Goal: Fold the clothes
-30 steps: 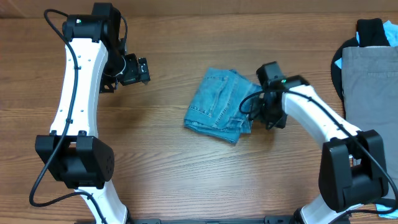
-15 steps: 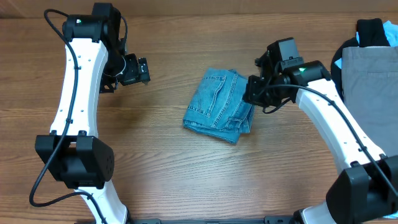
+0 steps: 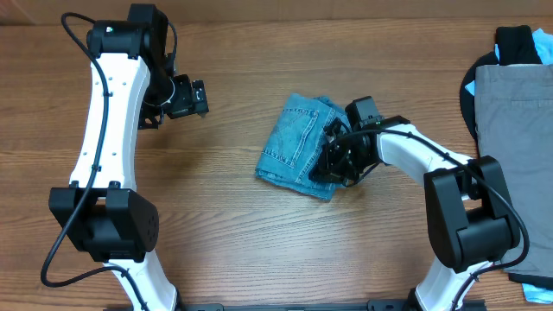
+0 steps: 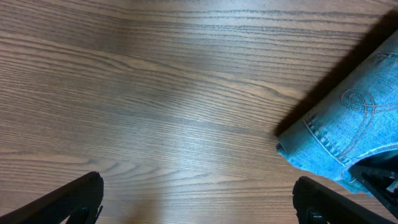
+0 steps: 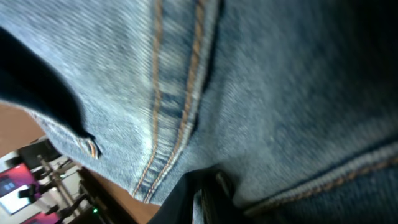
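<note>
Brown wood-grain table, even soft light, faint sheen

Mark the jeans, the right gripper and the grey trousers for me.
jeans point(image 3: 294, 142), overhead view, middle of the folded denim.
right gripper point(image 3: 328, 162), overhead view, between its fingertips at the jeans' right edge.
grey trousers point(image 3: 517, 130), overhead view, bare fabric mid-garment.

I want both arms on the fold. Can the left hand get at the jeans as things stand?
Probably yes: only bare table lies between the left hand and the jeans. The right hand sits on their right side, so the left edge looks free.
</note>
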You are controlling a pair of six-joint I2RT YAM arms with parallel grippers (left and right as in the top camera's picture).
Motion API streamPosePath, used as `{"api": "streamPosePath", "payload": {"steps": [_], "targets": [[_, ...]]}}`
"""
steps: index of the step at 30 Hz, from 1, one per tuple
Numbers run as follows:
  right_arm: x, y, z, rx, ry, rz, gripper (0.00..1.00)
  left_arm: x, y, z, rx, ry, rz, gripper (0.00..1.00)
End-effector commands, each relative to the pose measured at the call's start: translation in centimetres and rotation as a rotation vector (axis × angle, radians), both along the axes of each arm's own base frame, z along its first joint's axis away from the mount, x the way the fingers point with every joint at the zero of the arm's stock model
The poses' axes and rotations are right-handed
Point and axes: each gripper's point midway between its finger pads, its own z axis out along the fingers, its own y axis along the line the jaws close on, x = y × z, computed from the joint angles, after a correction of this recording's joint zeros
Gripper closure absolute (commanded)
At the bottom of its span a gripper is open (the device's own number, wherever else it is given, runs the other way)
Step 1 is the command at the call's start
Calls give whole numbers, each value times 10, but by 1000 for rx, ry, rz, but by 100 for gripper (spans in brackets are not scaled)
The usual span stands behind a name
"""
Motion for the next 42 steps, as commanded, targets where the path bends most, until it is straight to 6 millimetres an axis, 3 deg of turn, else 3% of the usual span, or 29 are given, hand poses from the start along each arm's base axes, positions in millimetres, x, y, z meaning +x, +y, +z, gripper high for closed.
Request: {"api": "streamPosePath", "payload": {"steps": [1, 7, 10, 12, 13, 15, 17, 19, 22, 24, 27, 31, 34, 37, 40, 42], "targets": [[-20, -19, -25, -71, 95, -25, 95, -2, -2, 3, 7, -7, -24, 0], [-10, -51, -7, -239, 89, -121, 96, -2, -2, 3, 7, -5, -28, 0], [7, -60, 29, -274, -2, -156, 96, -2, -2, 3, 7, -6, -27, 0], [23, -59, 65, -255, -97, -172, 91, -2, -2, 3, 7, -7, -27, 0], [29, -58, 80, -242, -139, -179, 86, -2, -2, 3, 7, -7, -27, 0], [44, -55, 116, -208, -244, -193, 63, -2, -2, 3, 7, -7, -27, 0], [56, -52, 136, -187, -314, -200, 55, -2, -2, 3, 7, -7, -27, 0], [69, -49, 151, -166, -378, -207, 53, -2, -2, 3, 7, -7, -27, 0], [86, -36, 160, -86, -466, -172, 65, -1, -2, 3, 7, -9, -27, 0], [89, -28, 158, -40, -464, -155, 74, -1, -2, 3, 7, -10, -27, 0], [95, -16, 140, 15, -422, -130, 76, -1, -2, 3, 7, -11, -27, 0], [107, -2, 98, 76, -362, -83, 76, -1, -2, 3, 7, -9, -27, 0], [121, 1, 50, 67, -316, -85, 72, -2, -2, 3, 7, -8, -27, 0], [130, -8, 14, 22, -293, -104, 71, -2, -2, 3, 7, -7, -27, 0], [138, -28, -21, -119, -317, -103, 68, -2, -3, 3, 2, -7, -27, 0], [139, -37, -26, -174, -325, -106, 68, -2, -4, 3, 0, -6, -30, 0]]}}
